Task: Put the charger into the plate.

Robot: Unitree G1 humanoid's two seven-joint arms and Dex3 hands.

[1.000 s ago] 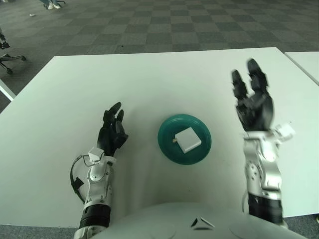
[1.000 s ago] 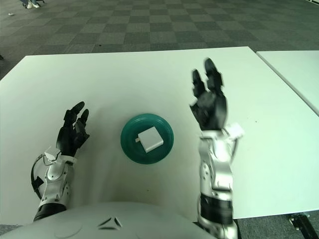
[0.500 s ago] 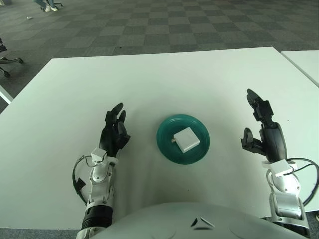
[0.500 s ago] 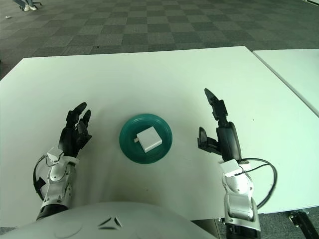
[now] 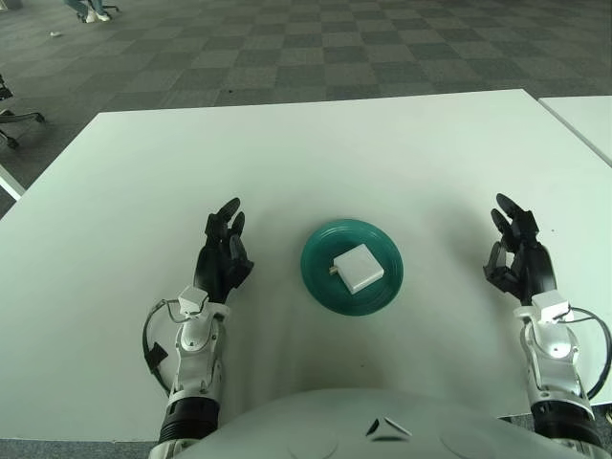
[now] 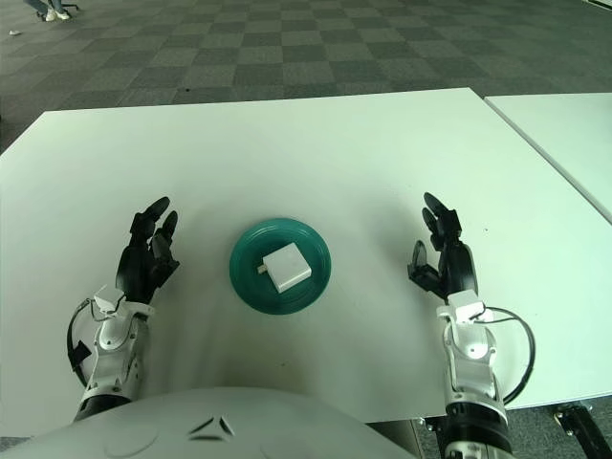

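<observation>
Charger (image 5: 359, 269): white block lying inside green plate (image 5: 321, 289) at desk (image 5: 287, 153) centre; left hand (image 5: 224, 261) and right hand (image 5: 519, 261) flanking, fingers spread, empty; placement apparently complete, no further grasp required.

White square charger block (image 5: 359, 269) covers part of the round teal plate's (image 5: 325, 289) floor beneath it; the small stub at the charger's left edge is too small to make out. White table (image 5: 287, 153): near edge hidden behind robot's pale torso (image 5: 373, 426); left and right corners cut by frame edges. Black office chair (image 5: 11, 110) at far left is cropped, only its base visible.
</observation>
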